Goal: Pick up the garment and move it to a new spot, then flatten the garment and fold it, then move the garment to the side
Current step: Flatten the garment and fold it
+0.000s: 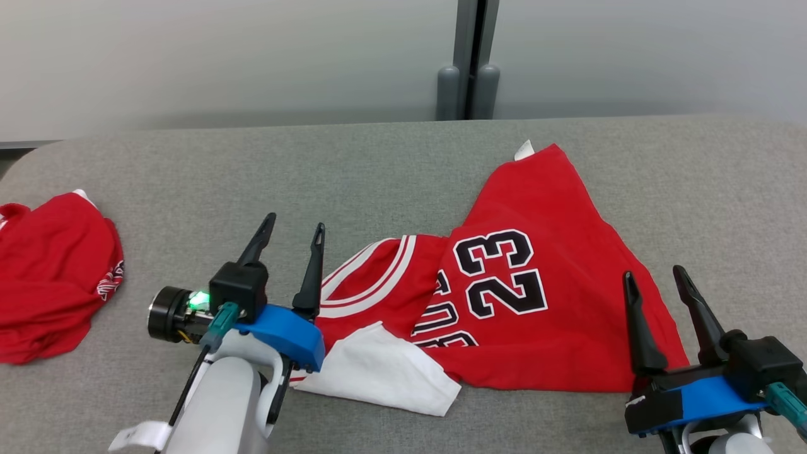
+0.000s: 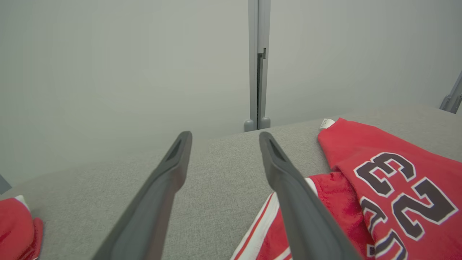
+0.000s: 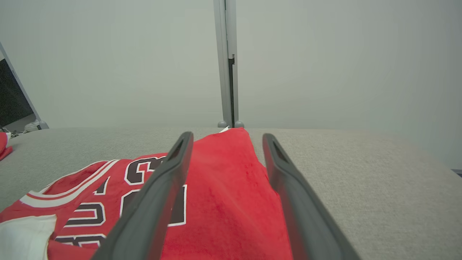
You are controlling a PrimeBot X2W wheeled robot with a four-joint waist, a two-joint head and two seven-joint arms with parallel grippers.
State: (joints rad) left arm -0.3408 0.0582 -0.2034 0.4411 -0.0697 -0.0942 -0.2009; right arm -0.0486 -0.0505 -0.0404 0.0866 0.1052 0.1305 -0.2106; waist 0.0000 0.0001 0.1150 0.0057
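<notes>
Left claw [image 1: 296, 222], lower left of the head view: fingers spread wide, holding nothing, tips just beside the jersey's striped edge. Right claw [image 1: 652, 271], lower right: also wide and empty, tips over the jersey's right-hand border.

Grey padded table [image 1: 378, 164] spans the middle band of the frame. Red jersey [image 1: 536, 208] lies on it, centre to right, crumpled and partly folded over itself, with one corner pointing to the upper right and the black number 23 [image 1: 504, 271] showing. Second red cloth [image 1: 50, 277] is bunched at the left edge, well apart. White flap [image 1: 378, 372] at lower centre, beside the left claw, seemingly the jersey's inside turned out. Small white tag [image 1: 523, 150] at the top corner.

Judgement: light, limp, probably slick knit. It will sag and slide and won't hold a shape, with no breakage risk. Best hold looks like the thicker edges: the striped trim on the left, the hem corner on the right, one pinch each side so it hangs open. Watch for catching two layers where it overlaps.
</notes>
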